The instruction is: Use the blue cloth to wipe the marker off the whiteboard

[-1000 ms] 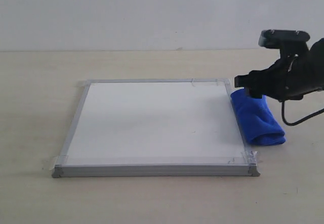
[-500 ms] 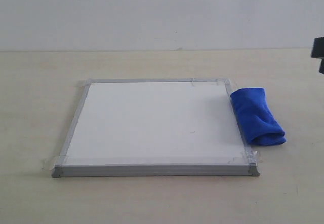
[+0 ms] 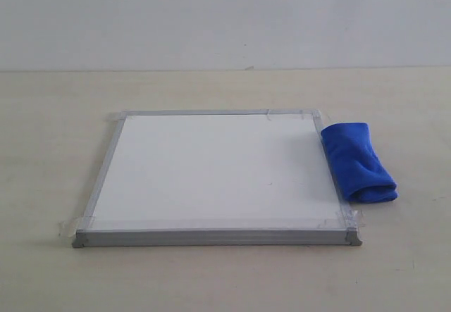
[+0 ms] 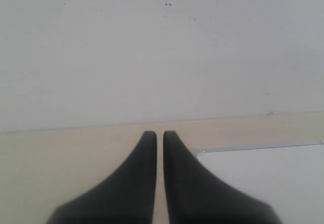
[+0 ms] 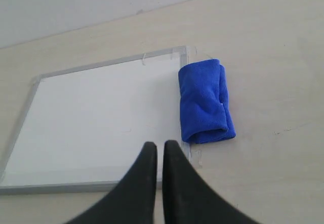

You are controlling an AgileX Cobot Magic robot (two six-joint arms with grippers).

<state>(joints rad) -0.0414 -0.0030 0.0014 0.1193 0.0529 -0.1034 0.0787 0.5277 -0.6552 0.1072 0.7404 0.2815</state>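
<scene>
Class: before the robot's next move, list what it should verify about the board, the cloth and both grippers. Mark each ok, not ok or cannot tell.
1. Whiteboard free of marker: ok, no red line shows.
2. Blue cloth off the board, beside its right frame: ok.
3. Left gripper shut and empty: ok.
4. Right gripper shut and empty: ok.
5. Cloth touching the frame: cannot tell.

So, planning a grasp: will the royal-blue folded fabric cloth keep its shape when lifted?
Probably floppy: the royal-blue folded fabric cloth shows soft rounded folds, so it may sag or unfold. Pushed, it would likely bunch or slide, not roll, since it lies slumped on the pale table.
</scene>
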